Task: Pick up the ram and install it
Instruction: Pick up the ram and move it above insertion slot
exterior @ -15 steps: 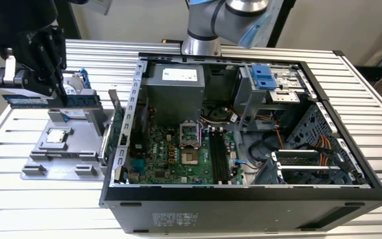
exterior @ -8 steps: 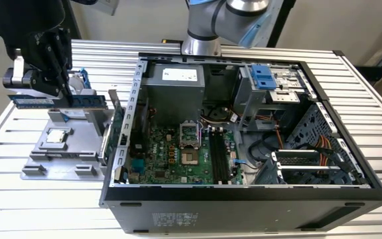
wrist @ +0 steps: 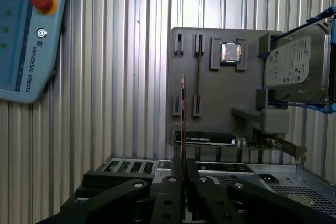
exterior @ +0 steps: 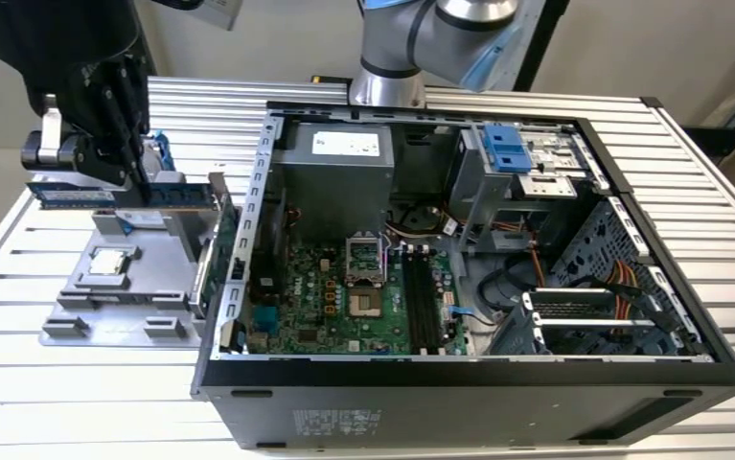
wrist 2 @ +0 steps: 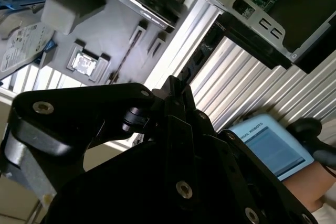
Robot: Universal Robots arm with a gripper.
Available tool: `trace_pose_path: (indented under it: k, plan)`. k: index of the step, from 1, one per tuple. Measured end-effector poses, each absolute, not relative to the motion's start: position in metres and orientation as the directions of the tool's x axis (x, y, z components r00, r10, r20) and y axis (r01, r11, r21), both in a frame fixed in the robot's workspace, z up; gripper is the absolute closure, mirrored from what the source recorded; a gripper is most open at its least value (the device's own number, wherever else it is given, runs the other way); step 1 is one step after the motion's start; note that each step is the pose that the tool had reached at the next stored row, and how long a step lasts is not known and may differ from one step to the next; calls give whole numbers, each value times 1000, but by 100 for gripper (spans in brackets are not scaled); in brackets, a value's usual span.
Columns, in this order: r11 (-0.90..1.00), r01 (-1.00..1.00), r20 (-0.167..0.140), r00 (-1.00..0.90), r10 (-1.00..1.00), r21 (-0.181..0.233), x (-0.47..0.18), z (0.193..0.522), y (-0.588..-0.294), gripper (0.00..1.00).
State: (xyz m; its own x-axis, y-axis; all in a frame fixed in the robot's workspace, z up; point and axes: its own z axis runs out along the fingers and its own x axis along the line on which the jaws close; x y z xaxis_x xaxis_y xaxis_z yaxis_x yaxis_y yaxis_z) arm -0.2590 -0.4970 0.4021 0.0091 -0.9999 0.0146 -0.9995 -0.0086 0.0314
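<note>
Over on the exterior view's left, the gripper [exterior: 130,180] has its fingers pinched tight on the ram [exterior: 80,196], holding it near mid-length so the stick pokes out to either side. In the first wrist view it shows edge-on, a thin line rising straight out from between the closed fingertips [wrist: 170,182]. It hangs above the back part of the grey tray [exterior: 86,321], clear of it as far as I can judge, with the small silver chip [exterior: 111,261] sitting in its pocket nearer the camera. Move your eye right and there's the open computer case [exterior: 470,393], with the long black memory slots [exterior: 421,305] on its board. Those slots lie well off to the exterior view's right of the held stick, and lower down. They run front to back in that view, while the ram's long axis runs side to side, so the two look roughly crosswise to each other
</note>
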Motion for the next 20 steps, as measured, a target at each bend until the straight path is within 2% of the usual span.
trace_pose_path:
  k: [20]
  plan:
    - [-9,-999,15,9,-1000,31,-245,402,-497,100]
